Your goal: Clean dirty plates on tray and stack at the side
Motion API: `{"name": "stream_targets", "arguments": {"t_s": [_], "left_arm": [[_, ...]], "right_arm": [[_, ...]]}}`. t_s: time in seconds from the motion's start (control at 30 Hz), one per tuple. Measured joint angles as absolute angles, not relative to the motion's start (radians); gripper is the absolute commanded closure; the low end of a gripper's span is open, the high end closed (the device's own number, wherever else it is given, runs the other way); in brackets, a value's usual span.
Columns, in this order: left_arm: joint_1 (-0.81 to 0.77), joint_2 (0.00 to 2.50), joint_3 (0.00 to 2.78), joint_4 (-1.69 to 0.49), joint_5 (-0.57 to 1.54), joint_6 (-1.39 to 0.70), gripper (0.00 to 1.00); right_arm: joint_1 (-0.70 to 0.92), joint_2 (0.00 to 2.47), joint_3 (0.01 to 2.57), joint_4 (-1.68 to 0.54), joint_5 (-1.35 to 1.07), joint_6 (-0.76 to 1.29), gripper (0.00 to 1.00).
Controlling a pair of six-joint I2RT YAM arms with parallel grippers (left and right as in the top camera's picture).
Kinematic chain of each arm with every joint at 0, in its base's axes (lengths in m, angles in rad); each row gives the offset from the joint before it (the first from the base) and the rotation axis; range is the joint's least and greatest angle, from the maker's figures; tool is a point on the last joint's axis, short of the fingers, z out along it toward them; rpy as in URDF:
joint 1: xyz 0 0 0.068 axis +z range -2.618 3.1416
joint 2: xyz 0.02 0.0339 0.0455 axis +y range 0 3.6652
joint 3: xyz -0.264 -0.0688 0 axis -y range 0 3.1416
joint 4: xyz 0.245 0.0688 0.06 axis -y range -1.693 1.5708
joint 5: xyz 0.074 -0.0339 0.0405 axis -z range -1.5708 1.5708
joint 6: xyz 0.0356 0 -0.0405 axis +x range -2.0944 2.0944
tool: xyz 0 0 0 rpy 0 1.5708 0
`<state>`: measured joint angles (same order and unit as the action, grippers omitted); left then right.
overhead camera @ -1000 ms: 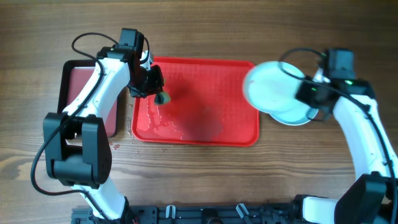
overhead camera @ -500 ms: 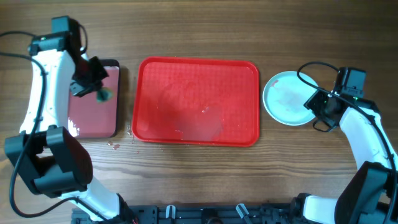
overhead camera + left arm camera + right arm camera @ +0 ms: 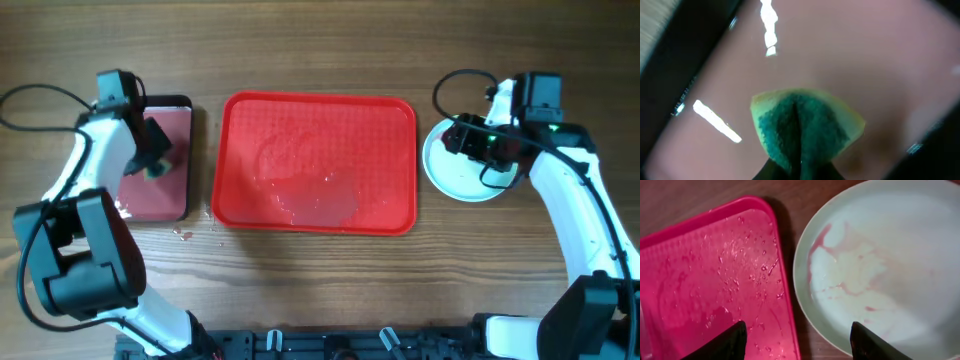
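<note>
Plates [image 3: 455, 180] sit stacked on the table right of the emptied red tray [image 3: 316, 120], count hard to tell. Right gripper [image 3: 799, 326] hangs spread above them; left gripper [image 3: 796, 172] pinches the sponge [image 3: 802, 125] over the small tray [image 3: 150, 198]. Looks like wrap-up, so next is probably dropping the sponge.

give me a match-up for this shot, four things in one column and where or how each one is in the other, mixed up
Things
1. sponge
2. top plate
3. red tray
4. right claw

Place or state
a. wet with droplets, no plates on it
b. open, holding nothing, above the plate's edge by the tray
c. pinched in the left claw over the small tray
d. on the table beside the red tray, with pink smears

Pairs: 1-c, 2-d, 3-a, 4-b
</note>
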<state>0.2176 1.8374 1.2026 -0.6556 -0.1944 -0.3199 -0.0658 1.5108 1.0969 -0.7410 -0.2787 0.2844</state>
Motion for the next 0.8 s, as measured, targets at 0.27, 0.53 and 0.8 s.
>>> {"name": "stream_targets", "arguments": {"t_s": [0.27,0.53,0.8], "left_arm": [[0.218,1.823,1.282,-0.87,-0.214,-0.321,0.0],[0.211,1.592,1.722,-1.164,-0.099,-0.32,0.0],[0.211,1.605,1.721,-1.167,-0.08,-0.32,0.0]], "right_arm": [[-0.033,1.398,1.177,-0.799,-0.242,0.282,0.3],[-0.033,1.028,1.297,-0.914,-0.263,0.256,0.0],[-0.033,0.726,1.308,-1.071,-0.237,0.539,0.0]]}}
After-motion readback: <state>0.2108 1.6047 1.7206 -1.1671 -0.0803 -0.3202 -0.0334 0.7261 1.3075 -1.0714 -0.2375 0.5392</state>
